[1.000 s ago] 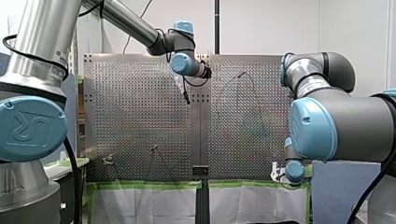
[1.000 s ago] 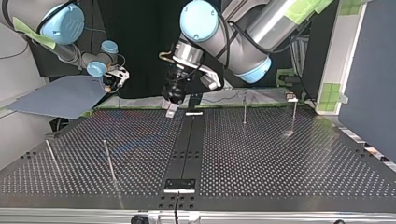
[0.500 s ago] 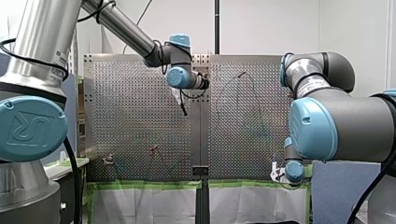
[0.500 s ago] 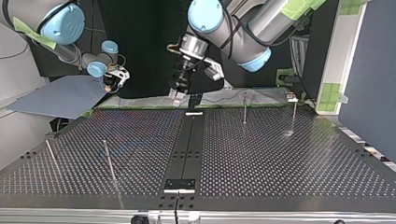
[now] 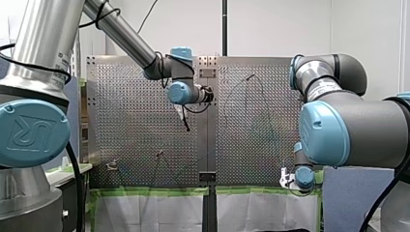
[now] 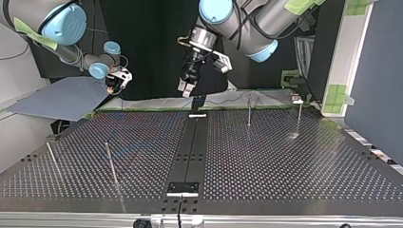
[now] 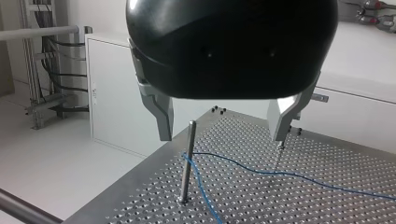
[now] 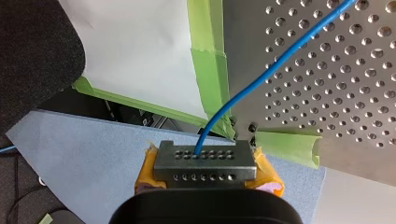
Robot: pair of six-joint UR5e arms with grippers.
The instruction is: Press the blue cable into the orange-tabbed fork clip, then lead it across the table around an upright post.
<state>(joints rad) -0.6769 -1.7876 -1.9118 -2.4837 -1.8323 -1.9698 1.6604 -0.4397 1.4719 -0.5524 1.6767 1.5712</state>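
Between the yellow pads [image 8: 147, 171] of the right hand [image 8: 204, 161], which is clenched on it, the blue cable [image 8: 261, 79] emerges as a thin round strand. Its long axis runs diagonally away over the perforated metal tabletop [image 8: 355, 107]. Farther out, the left hand [image 7: 222, 135] hangs released above the tabletop, its 2 flat metal fingers [image 7: 161, 109] apart with nothing between them. Beyond them, the cable bends at a slim upright metal post [image 7: 186, 163].

The perforated table [image 6: 285, 161] carries upright posts [image 6: 110, 164] and a blue cable [image 8: 254, 81].
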